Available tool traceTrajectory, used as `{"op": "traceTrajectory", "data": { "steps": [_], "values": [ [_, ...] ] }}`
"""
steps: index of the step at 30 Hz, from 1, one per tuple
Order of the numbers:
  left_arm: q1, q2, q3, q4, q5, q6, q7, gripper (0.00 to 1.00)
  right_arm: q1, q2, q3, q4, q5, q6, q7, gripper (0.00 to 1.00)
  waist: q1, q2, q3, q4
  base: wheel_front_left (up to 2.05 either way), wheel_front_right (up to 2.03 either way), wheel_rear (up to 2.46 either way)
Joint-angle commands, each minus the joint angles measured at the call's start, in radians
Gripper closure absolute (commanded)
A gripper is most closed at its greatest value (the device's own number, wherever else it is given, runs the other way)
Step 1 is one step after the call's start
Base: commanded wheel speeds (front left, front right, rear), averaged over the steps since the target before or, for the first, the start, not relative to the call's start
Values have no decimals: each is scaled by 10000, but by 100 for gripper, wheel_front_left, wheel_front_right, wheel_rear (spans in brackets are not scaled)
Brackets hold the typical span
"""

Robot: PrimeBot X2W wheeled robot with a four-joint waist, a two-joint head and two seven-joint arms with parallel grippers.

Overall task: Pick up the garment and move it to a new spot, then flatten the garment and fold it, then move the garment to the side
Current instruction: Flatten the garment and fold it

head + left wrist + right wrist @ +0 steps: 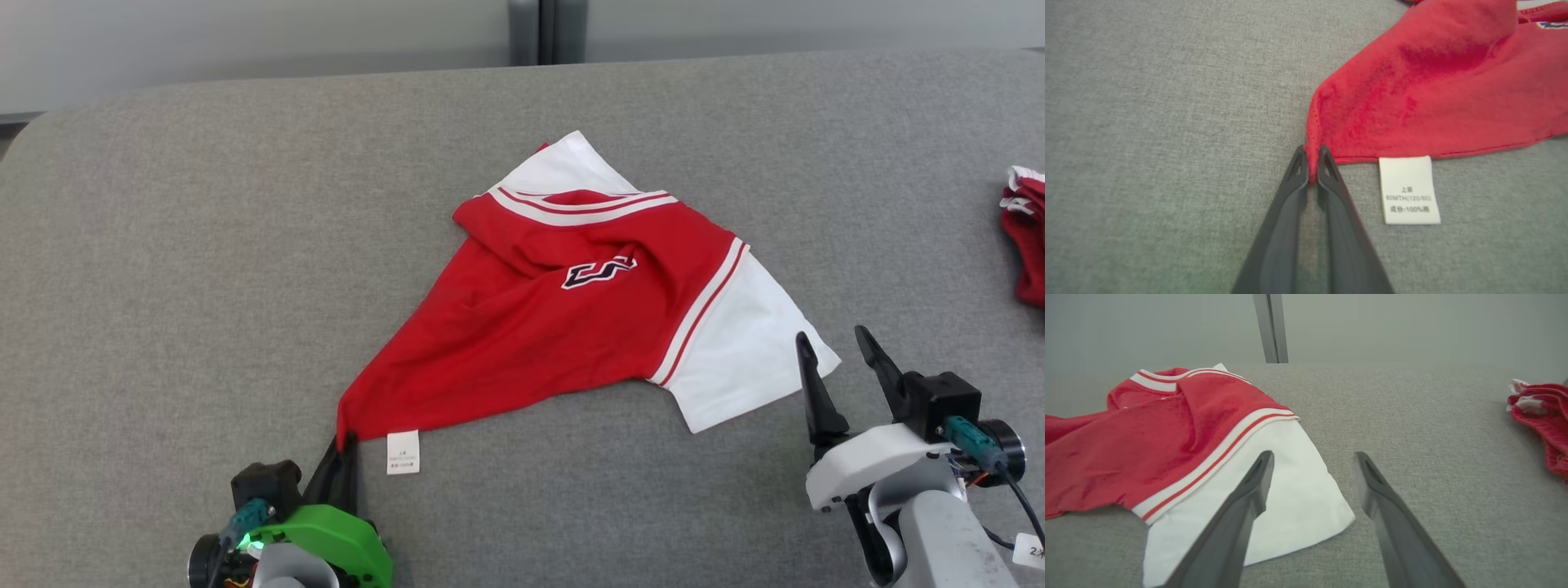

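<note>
The garment (563, 310) is a red shirt with white sleeves and a dark chest logo, lying rumpled on the grey table (163, 245). Its lower left corner is drawn to a point, and my left gripper (347, 445) is shut on that corner; in the left wrist view the red cloth (1433, 90) is pinched between the two tips of the left gripper (1312, 165), beside a white care label (1408, 190). My right gripper (837, 343) stands open just past the white sleeve's edge; in the right wrist view the right gripper (1312, 457) hovers over the sleeve (1274, 490).
A second red and white piece of clothing (1024, 237) lies bunched at the table's right edge, also seen as a red bundle (1541, 420) in the right wrist view. A grey post (545, 31) stands behind the table's far edge.
</note>
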Motion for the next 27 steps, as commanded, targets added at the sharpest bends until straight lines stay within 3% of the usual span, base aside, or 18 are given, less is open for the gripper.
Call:
{"op": "traceTrajectory", "data": {
  "steps": [1,11,12,13,14,21,27],
  "values": [
    [162,26,-29,58,-17,7,48,99,-123,-32,-143,244,-124,-17,-41,0,0,-1,54,60,0,0,0],
    [-120,44,-13,-394,120,-43,46,100,-1350,-32,-1244,2744,-818,-17,-41,0,0,-1,422,331,0,0,0],
    [-114,44,-37,-430,88,-55,45,100,-1448,-33,-1255,3082,-855,-17,-40,30,0,-1,441,351,0,0,0],
    [-106,44,-67,-450,53,-78,45,100,-1526,-33,-1216,3264,-877,-17,-37,93,0,-1,449,371,0,0,0],
    [-95,43,-118,-464,5,-107,47,100,-1583,-25,-1122,3490,-885,-17,-18,100,0,-1,449,396,0,0,0],
    [259,38,-350,-954,-122,-201,30,100,-1107,-27,-996,3090,-228,-17,-20,100,0,-1,137,515,0,0,0],
    [531,38,-59,-2679,0,-248,28,100,-535,-62,-671,535,1491,-17,-31,100,0,-1,-339,434,0,0,0]
  ]
}}
